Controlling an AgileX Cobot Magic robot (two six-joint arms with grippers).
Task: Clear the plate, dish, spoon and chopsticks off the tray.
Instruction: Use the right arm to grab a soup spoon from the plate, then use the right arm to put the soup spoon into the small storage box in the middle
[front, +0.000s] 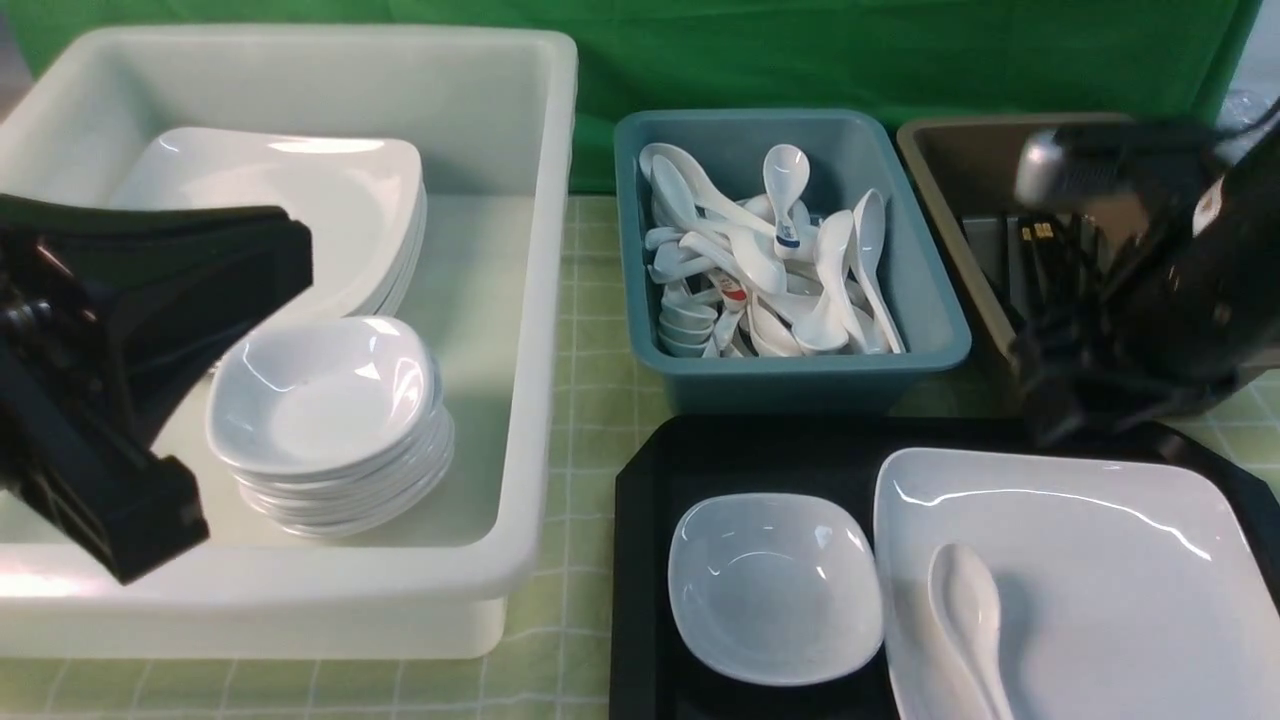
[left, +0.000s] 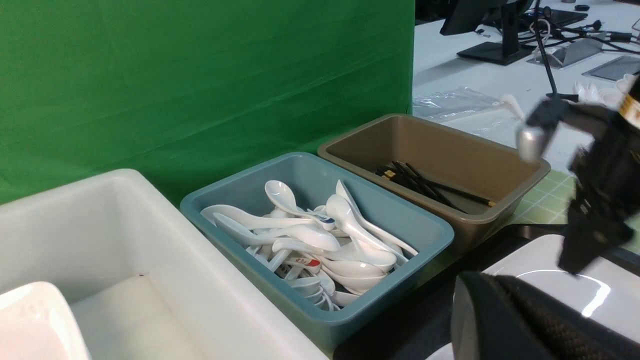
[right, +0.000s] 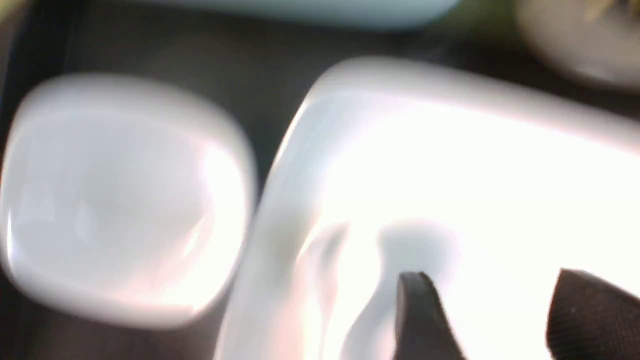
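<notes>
Spoon (front: 968, 620) on left part of plate (front: 1120, 540), on tray (front: 640, 590); long axis near-far, bowl away, handle toward robot. Right gripper (right: 492, 300) nearer arm, over plate's far edge, fingertips apart, empty. Left gripper (front: 110, 400) over white tub (front: 300, 40), shut, empty.

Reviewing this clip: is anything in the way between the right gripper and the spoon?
Nothing visible. The spoon lies uncovered on the plate, and the open right gripper hangs above the plate with only air between.
</notes>
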